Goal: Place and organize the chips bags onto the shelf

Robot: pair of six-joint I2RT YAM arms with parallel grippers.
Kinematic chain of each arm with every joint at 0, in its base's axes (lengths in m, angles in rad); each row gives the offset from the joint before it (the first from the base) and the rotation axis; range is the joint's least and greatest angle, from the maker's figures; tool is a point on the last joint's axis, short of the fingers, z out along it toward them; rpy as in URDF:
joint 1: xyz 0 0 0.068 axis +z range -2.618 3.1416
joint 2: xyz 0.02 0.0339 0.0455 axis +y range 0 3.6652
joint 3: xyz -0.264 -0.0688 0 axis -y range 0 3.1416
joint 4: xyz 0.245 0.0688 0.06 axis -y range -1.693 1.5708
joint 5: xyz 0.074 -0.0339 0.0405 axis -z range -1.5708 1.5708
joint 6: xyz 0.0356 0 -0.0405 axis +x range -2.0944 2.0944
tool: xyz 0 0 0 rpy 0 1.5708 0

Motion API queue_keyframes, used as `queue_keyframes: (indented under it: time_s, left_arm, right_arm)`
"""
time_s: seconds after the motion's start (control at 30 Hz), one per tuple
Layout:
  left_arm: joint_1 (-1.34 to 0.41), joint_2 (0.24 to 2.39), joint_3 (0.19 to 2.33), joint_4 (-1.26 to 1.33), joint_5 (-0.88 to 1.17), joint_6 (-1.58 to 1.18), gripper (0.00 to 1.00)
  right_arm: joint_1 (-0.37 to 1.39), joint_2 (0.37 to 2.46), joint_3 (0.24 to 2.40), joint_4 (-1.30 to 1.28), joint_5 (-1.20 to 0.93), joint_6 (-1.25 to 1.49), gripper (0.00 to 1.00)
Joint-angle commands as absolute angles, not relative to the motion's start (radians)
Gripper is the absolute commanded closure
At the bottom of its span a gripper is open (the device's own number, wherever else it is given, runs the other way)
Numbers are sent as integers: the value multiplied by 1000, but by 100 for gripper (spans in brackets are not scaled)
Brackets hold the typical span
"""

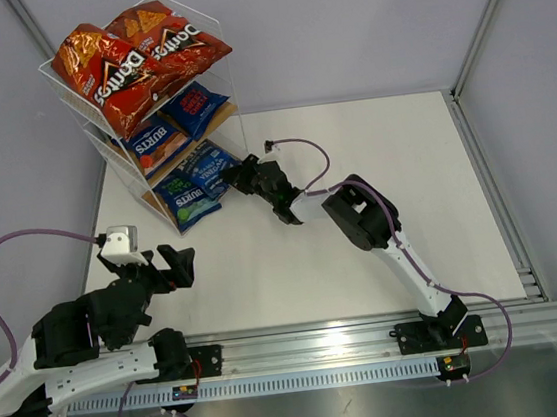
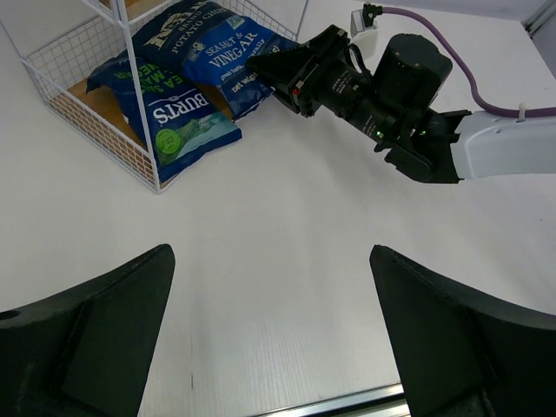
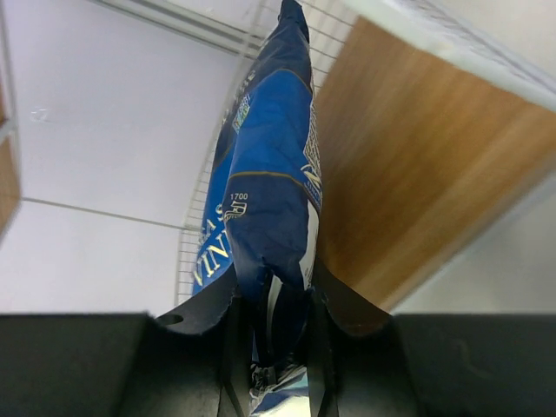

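Observation:
The white wire shelf (image 1: 64,92) stands at the back left. Two red Doritos bags (image 1: 112,74) (image 1: 171,38) lie on its top board, two blue bags (image 1: 153,142) (image 1: 194,103) on the middle board, a blue Burts bag (image 1: 189,199) on the bottom board. My right gripper (image 1: 240,176) is shut on the blue Kettle bag (image 3: 269,200) at its near edge, holding it at the bottom board (image 3: 408,156) beside the Burts bag (image 2: 178,117); the Kettle bag also shows in the left wrist view (image 2: 217,52). My left gripper (image 2: 271,261) is open and empty above the table.
The white table (image 1: 361,229) has a metal rail (image 1: 374,338) along its near edge and grey walls behind. The right arm (image 2: 408,113) stretches across the table toward the shelf's lower right corner.

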State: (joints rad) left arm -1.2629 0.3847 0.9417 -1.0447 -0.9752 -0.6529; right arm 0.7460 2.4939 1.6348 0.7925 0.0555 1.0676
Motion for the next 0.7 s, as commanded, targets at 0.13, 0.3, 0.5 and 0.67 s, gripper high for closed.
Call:
queue_keyframes:
  time_s: [0.13, 0.3, 0.5, 0.67]
  left_arm:
    - [-1255, 376, 939, -1009, -986, -640, 1]
    - [-1253, 365, 936, -1009, -988, -640, 1]
    - [-1253, 368, 936, -1008, -988, -638, 1]
    - [-1250, 368, 934, -1009, -986, -638, 1]
  right_arm:
    - [753, 2445, 1654, 718, 150, 1051, 74]
    - [755, 2467, 1704, 640, 143, 1075, 68]
    - [762, 2471, 1768, 545, 132, 1074, 51]
    - [772, 2484, 1867, 341, 126, 1066, 43]
